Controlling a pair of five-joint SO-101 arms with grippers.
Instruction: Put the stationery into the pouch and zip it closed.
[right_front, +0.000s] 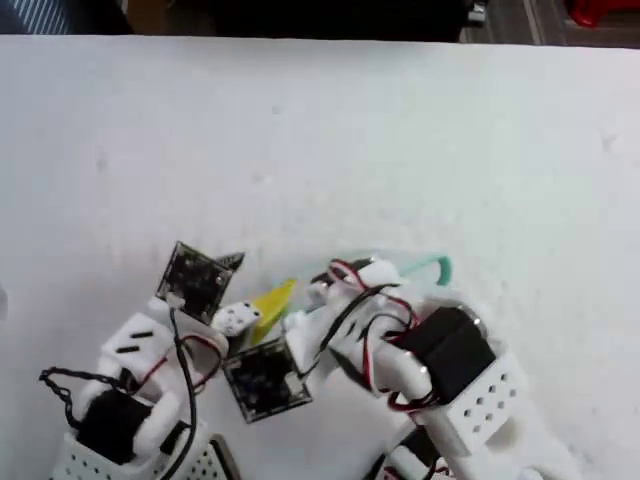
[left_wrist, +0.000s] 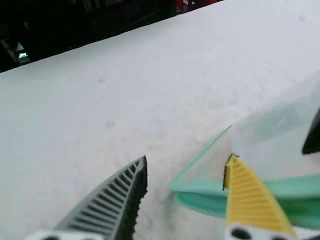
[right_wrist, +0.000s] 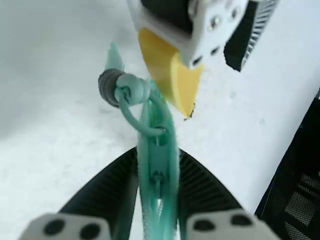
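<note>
- Black fingers (right_wrist: 105, 195) of the right gripper (right_wrist: 157, 172) are drawn narrow on the pouch's green zip band, which stands on edge between them.
- Just beyond their tips, the zip pull (right_wrist: 125, 90), a looped cord with a grey bead, hangs free; nothing grips it.
- Left gripper (left_wrist: 187, 160) is spread wide at the pouch's corner. Its yellow finger (left_wrist: 247, 200) rests on the green band and its grey finger (left_wrist: 117, 202) is on the bare table (right_front: 320, 130) beside it. It holds nothing.
- The pouch (left_wrist: 280, 130) is translucent and lies toward the table's near edge, about midway between the side edges, under both arms.
- I cannot tell whether the stationery is inside.
- My judgement is that the zipping step is in hand, with one claw steadying the band.
- The next move calls for the open claw to close on the pull or on the pouch's corner, so that the slider can be drawn along the band against a firm hold.
</note>
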